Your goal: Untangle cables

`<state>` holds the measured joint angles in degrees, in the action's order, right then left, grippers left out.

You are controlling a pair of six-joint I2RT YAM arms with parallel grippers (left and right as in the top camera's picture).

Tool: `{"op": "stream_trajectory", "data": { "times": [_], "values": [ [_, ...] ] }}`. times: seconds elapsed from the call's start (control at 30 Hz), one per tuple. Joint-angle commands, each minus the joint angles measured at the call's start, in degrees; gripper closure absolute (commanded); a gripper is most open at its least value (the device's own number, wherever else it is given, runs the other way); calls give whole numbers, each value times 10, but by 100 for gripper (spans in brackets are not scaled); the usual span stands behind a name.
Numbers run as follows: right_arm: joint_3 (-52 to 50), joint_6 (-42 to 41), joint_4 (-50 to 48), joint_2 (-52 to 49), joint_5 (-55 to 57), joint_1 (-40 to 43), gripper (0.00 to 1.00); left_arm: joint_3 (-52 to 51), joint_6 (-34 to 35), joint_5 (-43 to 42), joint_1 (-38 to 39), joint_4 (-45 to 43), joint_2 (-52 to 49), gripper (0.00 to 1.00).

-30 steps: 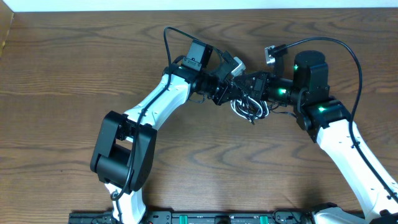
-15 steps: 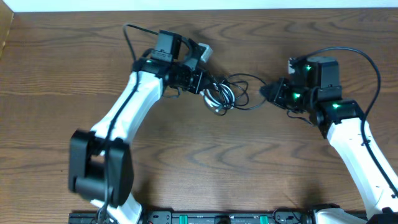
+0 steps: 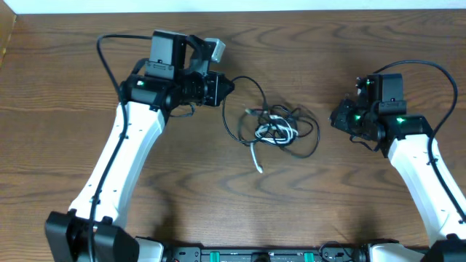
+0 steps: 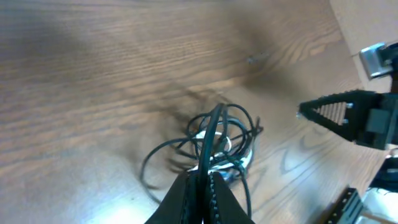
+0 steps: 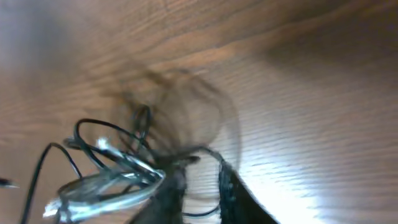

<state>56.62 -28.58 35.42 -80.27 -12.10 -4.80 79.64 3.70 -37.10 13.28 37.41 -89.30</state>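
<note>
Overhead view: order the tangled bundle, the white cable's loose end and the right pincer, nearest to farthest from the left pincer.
1. tangled bundle, at centre, right of the left pincer
2. white cable's loose end, below the bundle
3. right pincer, far right

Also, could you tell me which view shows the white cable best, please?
The overhead view: the white cable is seen whole, coiled among black cable loops, one end trailing free. The left wrist view shows only pale bits beneath the black cable held in the left jaws; the right wrist view blurs it.
</note>
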Motion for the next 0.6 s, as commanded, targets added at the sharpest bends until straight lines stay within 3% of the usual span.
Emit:
{"op": "stream_trajectory", "data": {
  "times": [0.0,0.2,0.33,0.43,0.57],
  "values": [
    [7,40,-3,-9,19,3,80,29,40,2,-4,12,16,93],
    [7,40,-5,-12,19,4,78,96,41,2,-3,9,23,93],
    [7,40,-6,-17,15,4,56,192,56,2,-3,-3,23,93],
    [7,61,-21,-17,-22,4,49,236,83,2,-3,-27,24,93],
    [7,121,-76,-17,-152,4,39,266,133,3,-4,-88,26,93]
  ]
}}
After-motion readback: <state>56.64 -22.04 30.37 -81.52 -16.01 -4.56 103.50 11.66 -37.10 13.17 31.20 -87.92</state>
